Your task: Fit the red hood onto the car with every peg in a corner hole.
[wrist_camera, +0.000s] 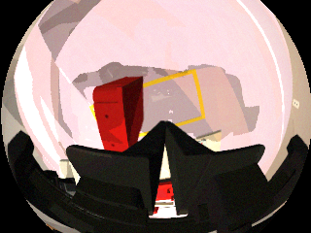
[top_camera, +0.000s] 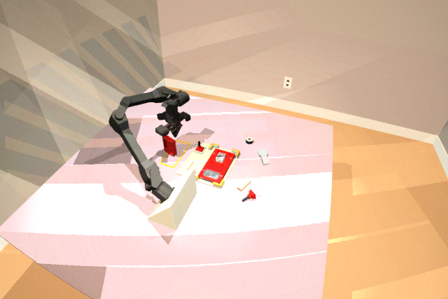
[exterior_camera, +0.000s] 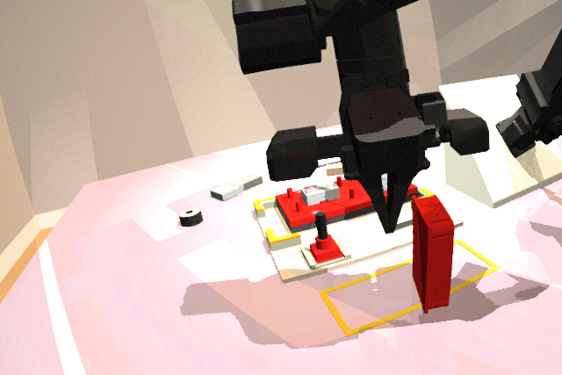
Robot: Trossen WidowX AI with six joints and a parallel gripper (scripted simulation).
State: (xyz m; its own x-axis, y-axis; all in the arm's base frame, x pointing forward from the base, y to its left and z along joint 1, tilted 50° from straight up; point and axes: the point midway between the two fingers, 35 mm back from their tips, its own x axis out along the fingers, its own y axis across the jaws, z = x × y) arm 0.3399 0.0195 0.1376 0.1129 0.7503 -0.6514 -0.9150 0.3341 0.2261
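The red hood [top_camera: 169, 145] [exterior_camera: 433, 257] [wrist_camera: 114, 116] stands upright on a narrow face across the yellow outline [top_camera: 166, 164] [exterior_camera: 477, 254] [wrist_camera: 199, 94]. My gripper [top_camera: 176, 135] [exterior_camera: 389, 231] [wrist_camera: 165, 126] is shut and empty, its fingertips pointing down. It is in the air to one side of the hood, apart from it. The red chassis [top_camera: 217, 166] [exterior_camera: 284, 205] lies in its jig with the grey engine block [top_camera: 220, 157] [exterior_camera: 320, 192] on the deck. In the exterior view short red pegs stand around the engine, and my fingers hide part of the chassis.
A black lever on a red base [top_camera: 199, 148] [exterior_camera: 324, 248] stands on the jig board, between chassis and outline. A black-and-white wheel [top_camera: 249, 140] [exterior_camera: 190, 217], a grey part [top_camera: 264, 156] [exterior_camera: 229, 191], a tan block [top_camera: 243, 185] and a red-and-black part [top_camera: 250, 195] lie beyond the jig.
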